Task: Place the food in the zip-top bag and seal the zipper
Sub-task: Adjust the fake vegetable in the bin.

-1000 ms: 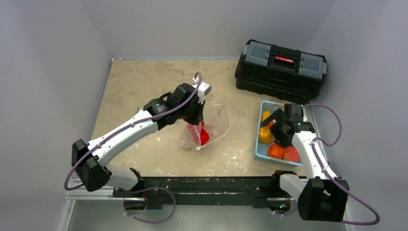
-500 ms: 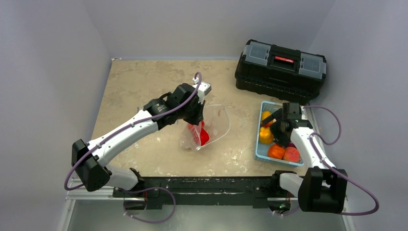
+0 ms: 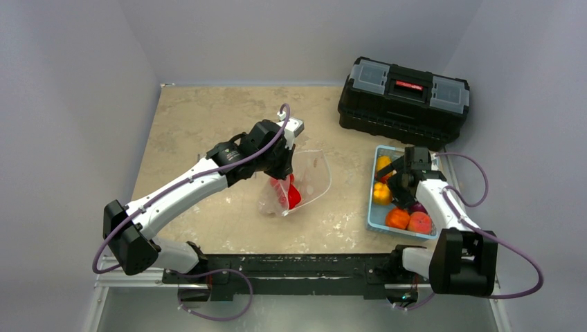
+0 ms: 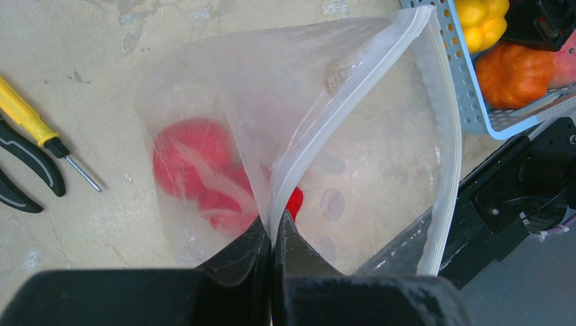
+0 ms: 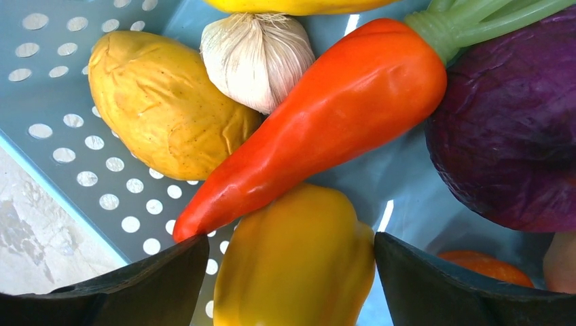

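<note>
My left gripper [image 3: 280, 166] is shut on the zipper [image 4: 353, 88], the mouth edge of the clear zip-top bag [image 3: 311, 181], and holds that mouth raised and open toward the tray. A red piece of food [image 4: 190, 153] lies inside the bag [image 4: 367, 136]. My right gripper [image 3: 396, 181] is down in the light-blue tray [image 3: 377, 155]. It is open, its fingers [image 5: 136, 285] either side of a yellow pepper [image 5: 299, 258]. Beside the pepper lie an orange carrot [image 5: 319, 136], a garlic bulb [image 5: 258, 54], a yellow fruit [image 5: 163, 102] and a purple cabbage [image 5: 509, 129].
A black toolbox [image 3: 403, 91] stands at the back right, behind the tray. A yellow-handled screwdriver [image 4: 27, 115] and black-handled pliers [image 4: 27, 170] lie on the table to the left of the bag. An orange fruit [image 3: 397, 217] and a peach one [image 3: 419, 221] fill the tray's near end.
My right gripper has shifted slightly toward the far end of the tray and settled around the yellow pepper. The left arm and the bag have not moved.
</note>
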`<state>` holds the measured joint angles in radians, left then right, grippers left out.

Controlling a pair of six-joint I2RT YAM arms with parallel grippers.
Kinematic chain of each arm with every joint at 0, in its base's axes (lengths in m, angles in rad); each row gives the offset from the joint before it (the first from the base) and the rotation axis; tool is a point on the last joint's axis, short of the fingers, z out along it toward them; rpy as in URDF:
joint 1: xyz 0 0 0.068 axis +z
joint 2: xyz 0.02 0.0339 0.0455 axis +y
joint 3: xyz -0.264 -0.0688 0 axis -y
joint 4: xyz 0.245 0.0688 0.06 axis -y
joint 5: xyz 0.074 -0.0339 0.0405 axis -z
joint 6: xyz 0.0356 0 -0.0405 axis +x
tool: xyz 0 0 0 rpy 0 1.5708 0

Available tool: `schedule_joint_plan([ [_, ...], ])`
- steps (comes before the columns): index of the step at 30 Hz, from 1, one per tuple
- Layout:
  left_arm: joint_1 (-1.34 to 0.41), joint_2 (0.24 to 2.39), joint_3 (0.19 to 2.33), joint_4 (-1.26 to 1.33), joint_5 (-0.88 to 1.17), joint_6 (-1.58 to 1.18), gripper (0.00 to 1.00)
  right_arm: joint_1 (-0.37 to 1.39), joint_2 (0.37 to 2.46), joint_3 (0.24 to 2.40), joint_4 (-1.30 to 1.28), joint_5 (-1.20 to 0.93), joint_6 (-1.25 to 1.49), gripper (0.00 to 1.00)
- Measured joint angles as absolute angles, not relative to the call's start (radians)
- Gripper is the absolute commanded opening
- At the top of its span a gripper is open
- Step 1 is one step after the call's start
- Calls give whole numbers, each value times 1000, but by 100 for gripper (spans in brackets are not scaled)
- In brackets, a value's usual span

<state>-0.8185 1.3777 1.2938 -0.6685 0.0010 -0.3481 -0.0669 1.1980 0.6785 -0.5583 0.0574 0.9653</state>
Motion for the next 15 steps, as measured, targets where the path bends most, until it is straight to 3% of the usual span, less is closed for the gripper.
schedule_joint_plan([
  [5,-818,1378,1294,-669,1,-348,0,-68,1195,678,-563,57,965,82],
  [9,-818,1378,1294,-669,1,-348,0,-68,1167,676,-581,58,968,57],
  [15,-818,1378,1294,-669,2,-348,0,-72,1098,663,-615,61,976,41],
])
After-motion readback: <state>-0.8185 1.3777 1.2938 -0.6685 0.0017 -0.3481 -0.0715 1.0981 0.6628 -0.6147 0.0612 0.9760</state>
